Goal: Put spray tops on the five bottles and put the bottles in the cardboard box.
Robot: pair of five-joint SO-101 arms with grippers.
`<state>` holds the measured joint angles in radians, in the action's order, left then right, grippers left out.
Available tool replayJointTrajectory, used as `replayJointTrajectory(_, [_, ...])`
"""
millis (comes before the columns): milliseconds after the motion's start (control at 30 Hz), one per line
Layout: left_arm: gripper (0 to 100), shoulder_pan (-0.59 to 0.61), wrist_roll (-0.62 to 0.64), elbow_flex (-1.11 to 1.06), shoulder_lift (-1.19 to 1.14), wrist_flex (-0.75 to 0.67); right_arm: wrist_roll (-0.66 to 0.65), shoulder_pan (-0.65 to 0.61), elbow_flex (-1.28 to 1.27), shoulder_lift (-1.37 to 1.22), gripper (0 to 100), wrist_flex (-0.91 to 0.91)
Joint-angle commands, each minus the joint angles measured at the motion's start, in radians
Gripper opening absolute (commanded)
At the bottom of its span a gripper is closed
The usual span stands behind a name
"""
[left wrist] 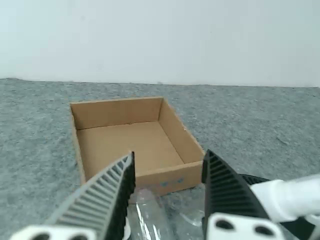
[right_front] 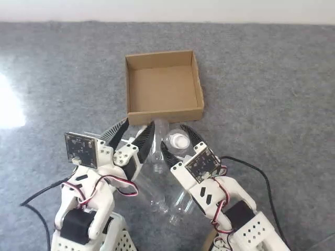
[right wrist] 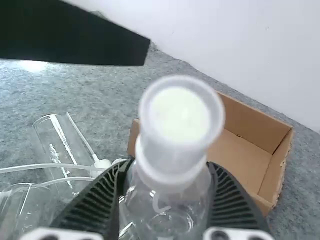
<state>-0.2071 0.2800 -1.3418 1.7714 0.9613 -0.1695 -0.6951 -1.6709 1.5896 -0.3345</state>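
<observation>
The bottle point(right wrist: 172, 200) with a white top point(right wrist: 180, 115) was pinched between the fingers of the right gripper point(right_front: 175, 140), just beside the near wall of the cardboard box point(right_front: 128, 83), which held nothing. The left gripper point(left wrist: 169, 157) hung close beside it, fingers spread. Other clear bottles point(right_front: 162, 198) lay toward the near edge of the worktop point(right_front: 272, 78), between the arms. It seemed that one bottle at most was topped and none was boxed, so nearly all the work was left.

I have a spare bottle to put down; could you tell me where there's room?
The cardboard box is empty inside, and the grey surface is bare on either side of it. Crowded in front: left gripper, right gripper, clear bottles.
</observation>
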Motion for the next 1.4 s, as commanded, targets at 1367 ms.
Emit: replayJointTrajectory(1367, [21,0.477,-0.149,-0.346,0.003,-0.281,-0.014,0.128,0.347,0.008,10.7,-0.331])
